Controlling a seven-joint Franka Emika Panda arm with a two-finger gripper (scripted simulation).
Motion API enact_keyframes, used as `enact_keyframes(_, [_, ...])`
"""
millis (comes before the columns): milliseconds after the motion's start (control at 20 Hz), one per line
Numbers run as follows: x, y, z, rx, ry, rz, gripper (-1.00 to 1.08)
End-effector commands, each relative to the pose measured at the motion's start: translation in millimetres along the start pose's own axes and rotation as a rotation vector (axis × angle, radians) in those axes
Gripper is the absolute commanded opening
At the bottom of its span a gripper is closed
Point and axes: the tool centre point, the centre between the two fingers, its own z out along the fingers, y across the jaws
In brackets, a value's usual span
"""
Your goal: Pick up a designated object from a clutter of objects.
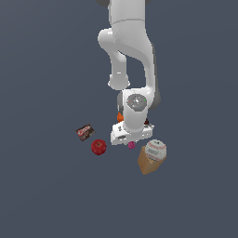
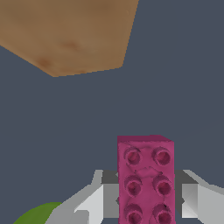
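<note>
While the gripper (image 2: 146,205) straddles the pink brick (image 2: 145,181), plain dark-grey floor (image 1: 46,195) surrounds.

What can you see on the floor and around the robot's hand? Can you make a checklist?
Surface: flat dark grey-blue floor, no marks.
Job's things: pink brick, studs showing, between the gripper's fingers; only a pink speck in the exterior view.
Clutter: red apple; dark packet; white baseball against the tan box; a green edge and an orange bit near the gripper.
Grippers: gripper low over the brick, one finger each side; contact unclear.
Cables: nothing seen.
Surroundings: nothing seen.
</note>
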Motion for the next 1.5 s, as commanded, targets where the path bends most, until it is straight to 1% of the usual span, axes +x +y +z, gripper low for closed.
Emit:
enact_keyframes(0, [-3.4,6.9,-13.4,0.0,0.001,0.0,-1.0])
enact_keyframes(400, [-20.9,38.9,-76.6,0.0,-0.001,0.0,-1.0])
enact_keyframes(1450, [-74.4,148.0,-292.6,0.004,-0.006,-0.001,-1.0])
